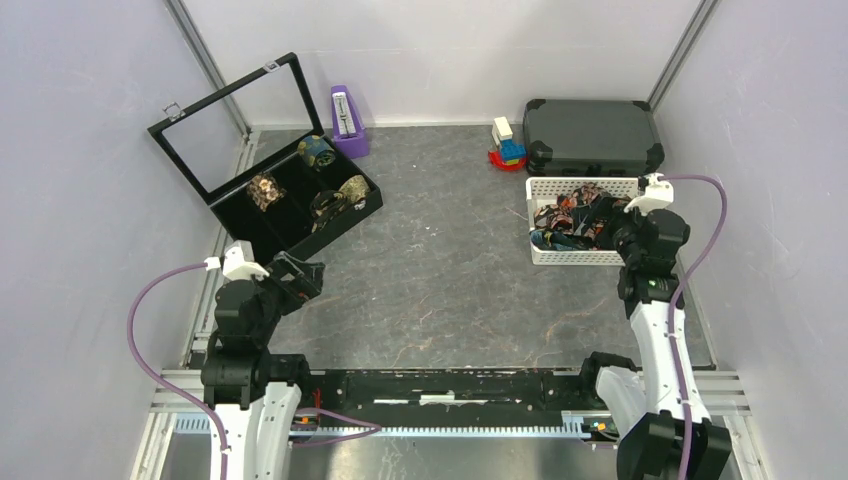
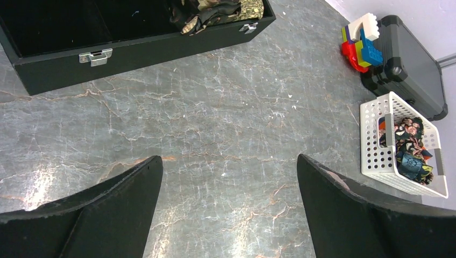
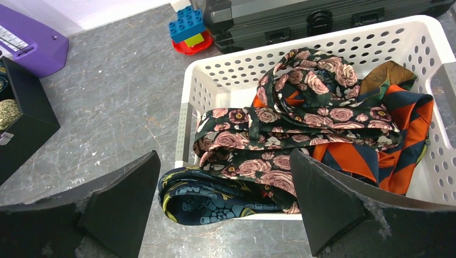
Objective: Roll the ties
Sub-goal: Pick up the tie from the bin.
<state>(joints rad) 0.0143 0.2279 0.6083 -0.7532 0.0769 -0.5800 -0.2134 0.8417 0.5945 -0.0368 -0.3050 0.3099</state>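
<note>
Grey tabletop (image 1: pixel 450 270) is bearing a white basket (image 1: pixel 570 257), right, holding tangled ties (image 1: pixel 575 220), and a black case (image 1: pixel 345 222), upper left, holding coiled ties (image 1: pixel 265 190). Both the left gripper (image 2: pixel 228 161) and right gripper (image 3: pixel 224 153) are gaping, empty.

My left arm (image 1: pixel 238 335): lower left of the overhead view, rising from its base and bent toward the right.
My left gripper (image 1: pixel 300 275): jaws spread wide, holding nothing.
My right arm (image 1: pixel 655 330): lower right of the overhead view, reaching straight up the frame.
My right gripper (image 3: pixel 223 158): jaws spread wide, gripping nothing; its fingers (image 3: pixel 121 196) fill the bottom corners of the wrist view.
</note>
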